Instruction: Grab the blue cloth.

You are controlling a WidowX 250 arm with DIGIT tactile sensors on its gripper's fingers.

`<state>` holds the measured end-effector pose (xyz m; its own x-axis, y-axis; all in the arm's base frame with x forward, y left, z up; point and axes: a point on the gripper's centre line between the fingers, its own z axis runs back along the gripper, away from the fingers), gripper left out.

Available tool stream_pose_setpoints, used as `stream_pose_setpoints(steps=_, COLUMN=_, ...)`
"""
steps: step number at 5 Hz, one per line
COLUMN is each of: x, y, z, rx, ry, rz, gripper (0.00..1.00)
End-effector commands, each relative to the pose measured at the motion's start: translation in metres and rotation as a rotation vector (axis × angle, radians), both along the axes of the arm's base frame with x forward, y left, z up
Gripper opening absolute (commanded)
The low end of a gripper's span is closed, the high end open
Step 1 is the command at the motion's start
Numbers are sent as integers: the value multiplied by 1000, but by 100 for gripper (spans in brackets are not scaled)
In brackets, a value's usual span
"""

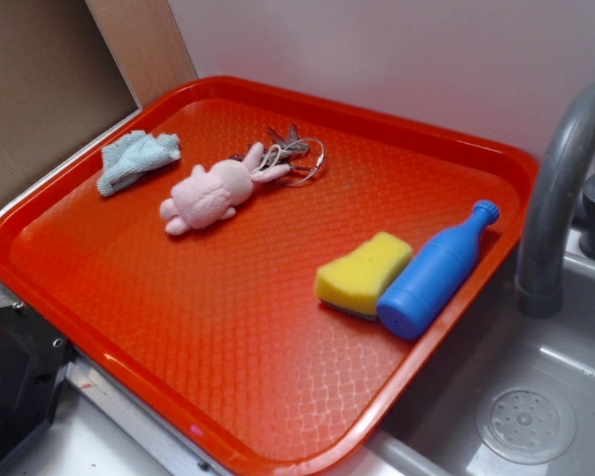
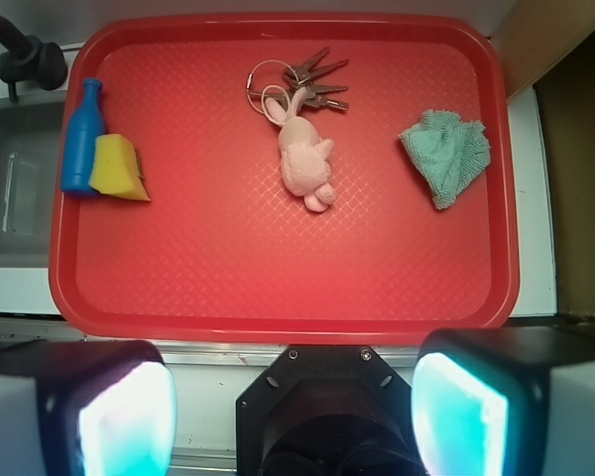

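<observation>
Cloth: your blue cloth (image 2: 446,154) lay crumpled near the tray (image 2: 278,288) edge, well apart from the pink toy (image 2: 307,164).
Gripper: your gripper (image 2: 293,412) hung over the tray, fingers (image 2: 129,416) spread apart, empty.
Others: sponge (image 2: 117,167) touched the bottle (image 2: 80,139).

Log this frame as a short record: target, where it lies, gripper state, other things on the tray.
target: blue cloth, crumpled, untouched
place: right side of the red tray, apart from the other items
gripper: gripper above the tray's near edge, jaws open, empty
others: pink plush toy on a key ring; yellow sponge touching the blue bottle
</observation>
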<state>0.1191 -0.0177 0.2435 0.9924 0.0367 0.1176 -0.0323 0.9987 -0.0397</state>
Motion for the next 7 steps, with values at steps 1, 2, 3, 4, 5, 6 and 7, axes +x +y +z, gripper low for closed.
stream_pose_setpoints(steps=1, x=0, y=0, z=0, rx=0, ry=0, rz=0, gripper=100)
stream_pose_setpoints(steps=2, x=41, y=50, z=-50, rx=78, ry=-95, rz=253, gripper=100)
stream_pose_setpoints(steps=3, x=74, y=91, z=-82, rx=11, ry=-131, rz=506, gripper=100)
stream_pose_setpoints(steps=4, x=87, y=131, z=-124, rx=72, ry=-206, rz=754, gripper=100)
stream_pose_setpoints(steps=5, x=84, y=143, z=-162, rx=139, ry=-234, rz=954, gripper=100)
stream_pose_setpoints(steps=6, x=85, y=157, z=-183, rx=179, ry=-227, rz=951, gripper=100)
stream_pose_setpoints(steps=7, x=95, y=157, z=-187, rx=192, ry=-201, rz=917, gripper=100)
